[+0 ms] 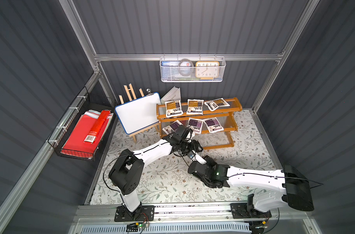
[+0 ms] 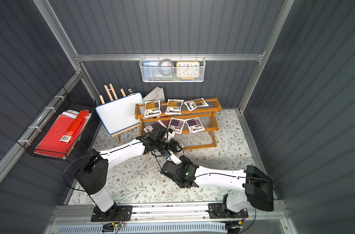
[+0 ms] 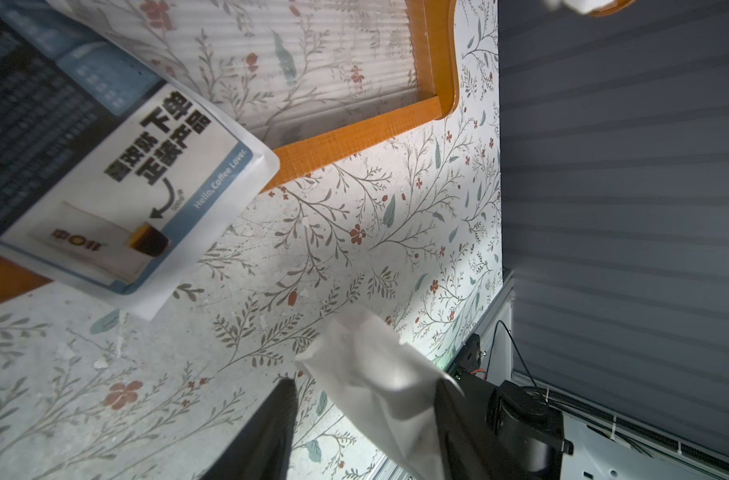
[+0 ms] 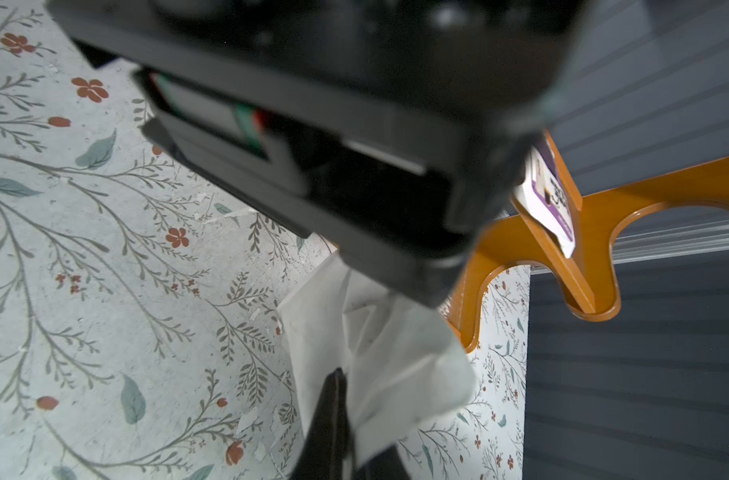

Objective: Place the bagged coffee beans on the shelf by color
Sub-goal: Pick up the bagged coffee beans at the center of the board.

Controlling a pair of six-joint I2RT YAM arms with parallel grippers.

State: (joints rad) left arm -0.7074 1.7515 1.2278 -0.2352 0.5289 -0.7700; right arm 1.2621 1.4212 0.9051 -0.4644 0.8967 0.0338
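The right claw (image 4: 341, 384) clamped a white pouch (image 4: 400, 353) above the worktop (image 4: 105, 270), label side hidden; the left claw (image 3: 364, 384) gaped around it. The left arm (image 1: 152, 151) masked part of the shelf (image 1: 236, 107), lowest tier; there a grey-blue pouch (image 3: 117, 178) overhung the front rail, bare ribs beside.

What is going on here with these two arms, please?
The right gripper is shut on a white coffee pouch before the bottom tier of the shelf; the left gripper stands open around it. Three orange-labelled pouches lie on the top tier, three purple pouches on the middle, and a grey-blue pouch overhangs the bottom tier's front rail.
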